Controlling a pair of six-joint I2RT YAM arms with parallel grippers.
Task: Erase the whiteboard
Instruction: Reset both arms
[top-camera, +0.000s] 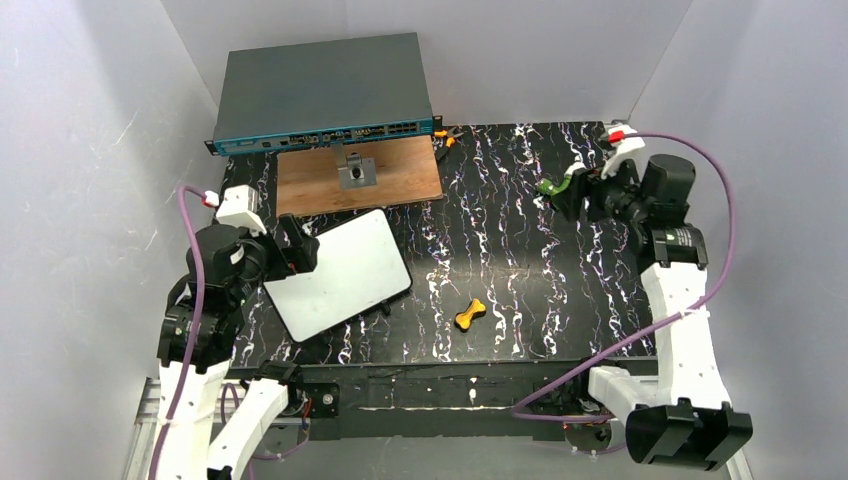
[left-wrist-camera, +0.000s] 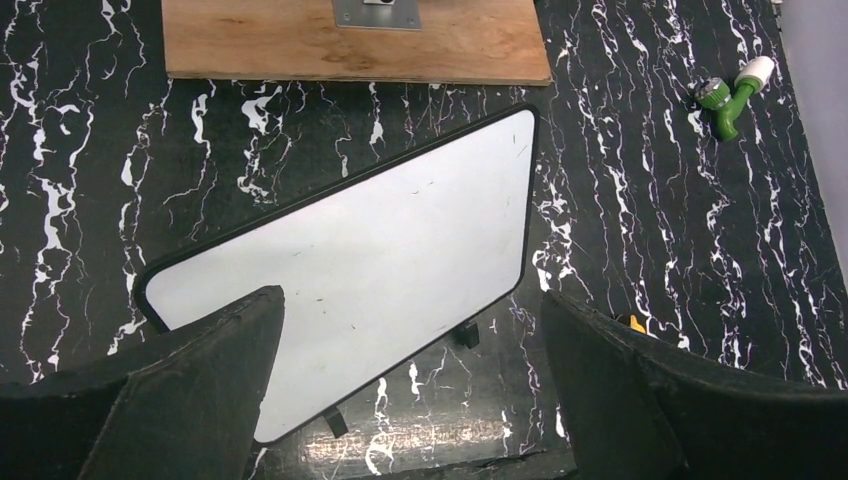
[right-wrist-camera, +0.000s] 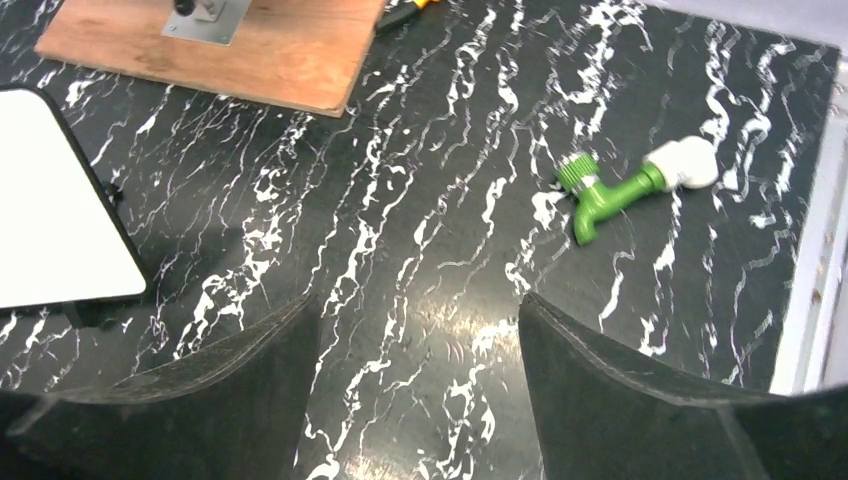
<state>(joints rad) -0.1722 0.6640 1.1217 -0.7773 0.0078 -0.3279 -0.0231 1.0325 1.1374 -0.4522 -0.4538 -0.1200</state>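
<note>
Lying askew on the left of the black, white-veined tabletop (top-camera: 500, 230), the flat white rectangular whiteboard (top-camera: 340, 275) with its thin black rim sits just before the brown wooden panel (top-camera: 400, 175) (only faint specks mark its face). The left gripper (top-camera: 298, 246) hovers over its left edge, jaws spread wide, empty. The right gripper (top-camera: 568, 195), well apart, gapes empty near a green plastic tap fitting (right-wrist-camera: 605, 195).

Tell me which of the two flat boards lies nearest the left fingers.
The whiteboard, white with a thin black rim, lying just below the left fingers. The brown wooden panel, carrying a metal bracket, lies farther back, beyond it.
</note>
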